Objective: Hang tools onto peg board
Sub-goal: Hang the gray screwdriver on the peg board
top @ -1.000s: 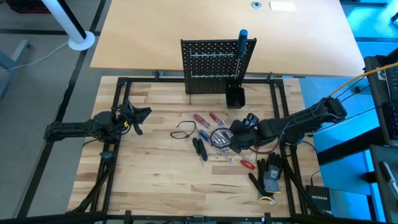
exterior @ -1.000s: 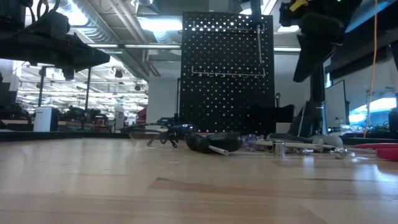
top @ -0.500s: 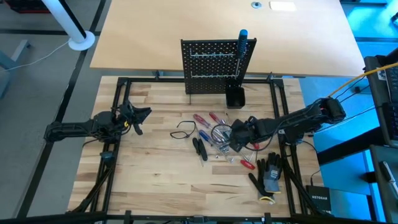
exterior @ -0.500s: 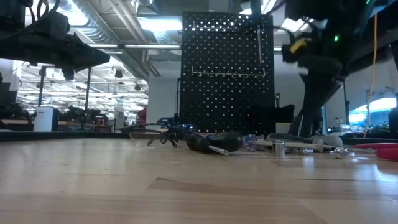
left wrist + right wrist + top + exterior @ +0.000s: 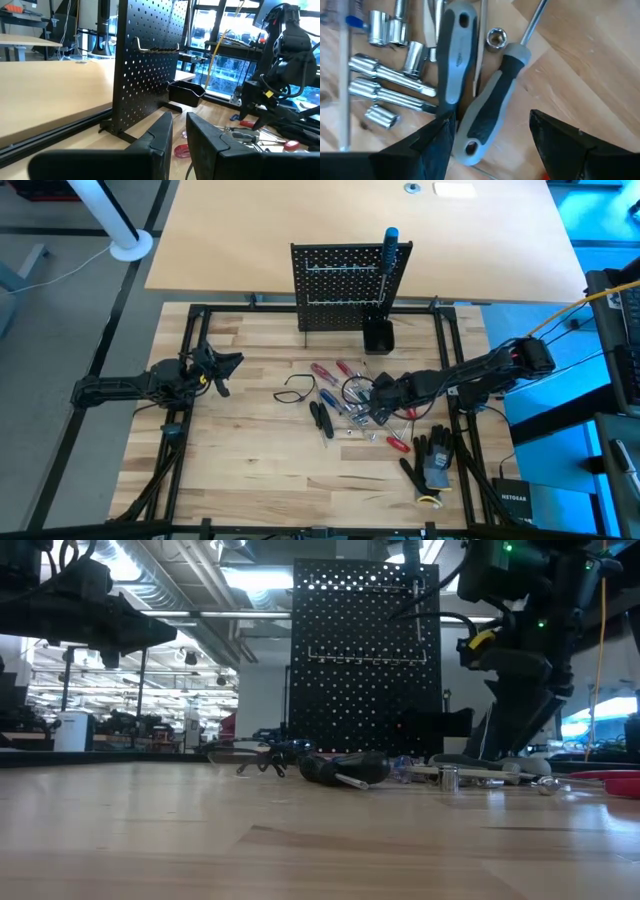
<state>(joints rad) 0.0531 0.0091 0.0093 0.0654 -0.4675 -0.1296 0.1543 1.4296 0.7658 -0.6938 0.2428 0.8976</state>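
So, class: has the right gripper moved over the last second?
Yes. The right gripper has moved down toward the tools, dropping to the right of the peg board in the low view.
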